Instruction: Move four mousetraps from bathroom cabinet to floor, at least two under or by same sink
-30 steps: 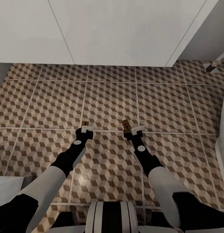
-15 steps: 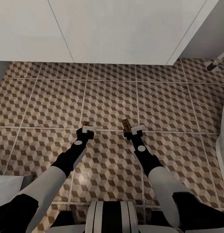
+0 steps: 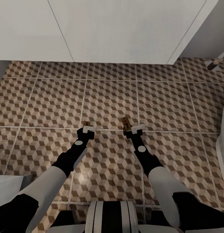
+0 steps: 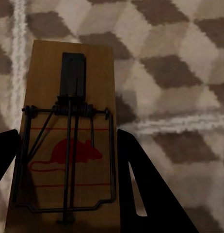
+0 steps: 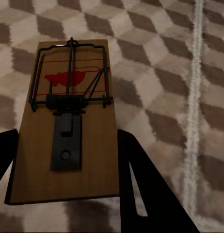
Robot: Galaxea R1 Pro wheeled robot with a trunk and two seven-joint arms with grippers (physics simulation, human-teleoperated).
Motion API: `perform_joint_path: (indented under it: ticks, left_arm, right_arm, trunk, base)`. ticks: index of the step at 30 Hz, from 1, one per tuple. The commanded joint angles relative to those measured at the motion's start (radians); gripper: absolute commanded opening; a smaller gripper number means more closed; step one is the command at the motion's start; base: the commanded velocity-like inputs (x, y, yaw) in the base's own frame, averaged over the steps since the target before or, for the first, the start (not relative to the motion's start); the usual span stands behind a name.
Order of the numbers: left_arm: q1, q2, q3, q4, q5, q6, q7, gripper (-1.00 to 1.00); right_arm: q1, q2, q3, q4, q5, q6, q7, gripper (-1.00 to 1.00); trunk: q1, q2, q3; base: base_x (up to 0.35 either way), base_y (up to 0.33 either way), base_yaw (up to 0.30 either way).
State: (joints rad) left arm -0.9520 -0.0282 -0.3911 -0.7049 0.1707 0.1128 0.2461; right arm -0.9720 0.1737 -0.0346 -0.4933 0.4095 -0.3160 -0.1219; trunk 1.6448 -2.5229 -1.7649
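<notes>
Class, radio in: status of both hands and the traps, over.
Left hand shut on tan wooden mousetrap. Right hand shut on second mousetrap. Both low over cube-patterned tile floor. Nothing beneath.

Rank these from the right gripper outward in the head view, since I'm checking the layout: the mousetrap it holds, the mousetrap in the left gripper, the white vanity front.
1. The tan wooden mousetrap between the right gripper fingers.
2. The other wooden mousetrap, leftward in the left gripper.
3. The white vanity front, farthest, ahead across the cube-patterned floor tiles.

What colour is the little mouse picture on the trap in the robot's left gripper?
Red, printed on the tan wooden mousetrap under its dark wire. It shows best in the left wrist view.
</notes>
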Motion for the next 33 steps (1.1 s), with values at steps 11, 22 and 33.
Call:
perform_joint_path:
  ticks: [11, 22, 33]
  left_arm:
    - [-0.001, 0.001, -0.021, -0.002, 0.010, 0.004, 0.010, -1.00]
    - [-0.001, 0.001, -0.022, -0.002, 0.010, 0.004, 0.010, -1.00]
    - [-0.001, 0.004, -0.070, -0.057, 0.009, 0.004, 0.016, -1.00]
  right_arm:
    - [-0.001, 0.001, -0.004, 0.004, 0.008, -0.006, -0.003, -1.00]
    - [-0.001, 0.001, -0.004, 0.004, 0.008, -0.006, -0.002, -1.00]
    - [-0.001, 0.001, -0.005, -0.009, 0.010, -0.009, -0.002, -1.00]
  trunk:
    - [0.005, -0.003, -0.053]
    - [0.008, -0.005, -0.068]
    - [0.008, -0.005, -0.068]
  base:
    - [0.000, 0.000, 0.051]
    - [0.000, 0.000, 0.091]
    - [0.000, 0.000, 0.006]
